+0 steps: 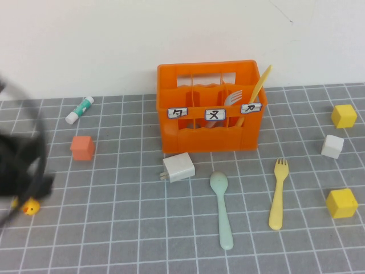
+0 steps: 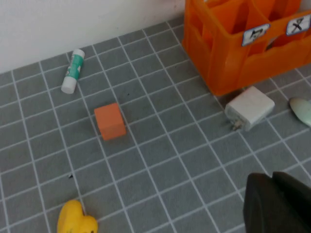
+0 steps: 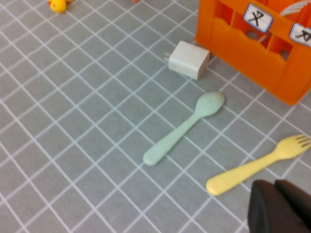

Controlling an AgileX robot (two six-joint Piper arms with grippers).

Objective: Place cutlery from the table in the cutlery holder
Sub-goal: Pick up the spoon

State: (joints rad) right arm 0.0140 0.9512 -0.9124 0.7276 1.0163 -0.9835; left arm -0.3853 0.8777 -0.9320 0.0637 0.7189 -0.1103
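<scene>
Lab tabletop: gridded grey table (image 1: 114, 228), white wall (image 1: 114, 40)

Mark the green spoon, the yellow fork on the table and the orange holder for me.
pale green spoon (image 1: 222, 212), high view, mid-handle.
yellow fork (image 1: 278, 195), high view, upper handle.
cutlery holder (image 1: 210, 134), high view, front wall below the labels.

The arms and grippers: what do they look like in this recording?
Little shows. The left arm is a blurred black mass with dark cables at the high view's left edge. The left gripper and right gripper show only as matte black blocky parts, without markings.
</scene>
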